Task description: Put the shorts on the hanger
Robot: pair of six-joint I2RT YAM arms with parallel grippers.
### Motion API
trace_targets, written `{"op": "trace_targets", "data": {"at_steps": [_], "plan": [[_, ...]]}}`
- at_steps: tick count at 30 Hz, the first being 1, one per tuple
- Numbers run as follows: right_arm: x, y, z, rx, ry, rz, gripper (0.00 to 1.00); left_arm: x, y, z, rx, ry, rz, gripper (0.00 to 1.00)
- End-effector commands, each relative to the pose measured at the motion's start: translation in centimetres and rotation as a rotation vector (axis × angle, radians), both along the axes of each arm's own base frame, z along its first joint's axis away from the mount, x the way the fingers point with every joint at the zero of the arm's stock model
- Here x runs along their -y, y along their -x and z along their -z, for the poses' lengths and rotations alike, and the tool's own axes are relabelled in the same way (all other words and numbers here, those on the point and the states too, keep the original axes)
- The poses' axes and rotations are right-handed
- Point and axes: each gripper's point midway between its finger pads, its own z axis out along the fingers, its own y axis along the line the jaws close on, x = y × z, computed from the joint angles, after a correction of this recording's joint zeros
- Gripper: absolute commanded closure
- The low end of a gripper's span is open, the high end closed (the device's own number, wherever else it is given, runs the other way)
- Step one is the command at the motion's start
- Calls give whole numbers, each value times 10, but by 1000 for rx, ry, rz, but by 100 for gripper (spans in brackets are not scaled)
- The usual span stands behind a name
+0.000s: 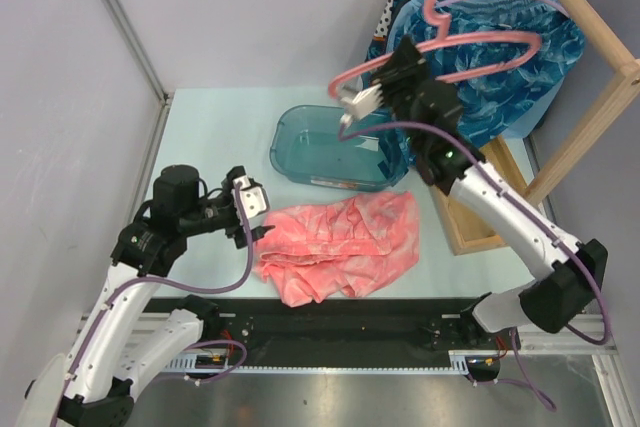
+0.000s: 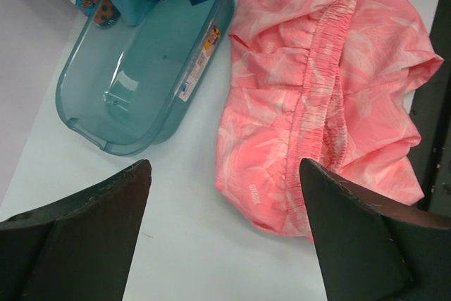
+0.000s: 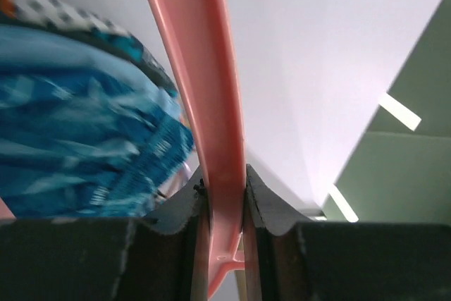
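Pink hanger (image 1: 480, 40) was clamped in R gripper (image 1: 392, 72), arm stretched up high over table (image 1: 215, 137); L gripper (image 1: 255, 212) hovered well above table w/ jaws apart, just beside shorts (image 1: 340, 242).

Bright, even light with faint shadows; the near blue garments (image 3: 77, 139) blur.

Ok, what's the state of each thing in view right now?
shorts: crumpled on the table, not gripped, not on the hanger.
hanger: held up in the air, bare.
right gripper: shut on the hanger.
left gripper: open, empty, beside the shorts.
bin: upright, looks empty.
blue garments: hanging on the rack.
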Motion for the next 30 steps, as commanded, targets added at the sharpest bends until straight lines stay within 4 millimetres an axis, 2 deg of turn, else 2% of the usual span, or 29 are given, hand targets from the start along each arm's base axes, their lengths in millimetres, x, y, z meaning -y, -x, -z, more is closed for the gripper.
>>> {"op": "trace_targets", "data": {"at_steps": [1, 2, 4, 5, 7, 8, 10, 12, 17, 22, 30], "plan": [[-28, 56, 33, -170, -120, 29, 100, 7, 21, -16, -42, 70, 43, 9], [-33, 64, 53, -234, -105, 24, 100, 8, 23, -21, -36, 92, 45, 9], [-44, 82, 76, -313, -166, 32, 100, 11, 21, -33, -44, 153, 13, 9], [-61, 100, 92, -367, -142, -4, 100, 11, 20, -38, -44, 175, 2, 9], [-68, 117, 116, -438, -150, 2, 100, 13, 15, -51, -52, 232, -37, 9], [-78, 132, 132, -494, -161, -25, 100, 14, 14, -53, -62, 247, -44, 9], [-77, 141, 151, -519, -137, -25, 100, 18, 12, -56, -111, 267, -52, 9], [-75, 149, 158, -520, -134, -38, 100, 21, 12, -54, -168, 284, -44, 10], [-82, 161, 159, -524, -168, -81, 100, 31, 13, -40, -302, 337, -27, 11], [-85, 163, 156, -514, -185, -99, 100, 43, 29, -34, -384, 360, 92, 14], [-103, 175, 153, -504, -176, -164, 100, 57, 19, -24, -481, 387, 132, 17]]}}
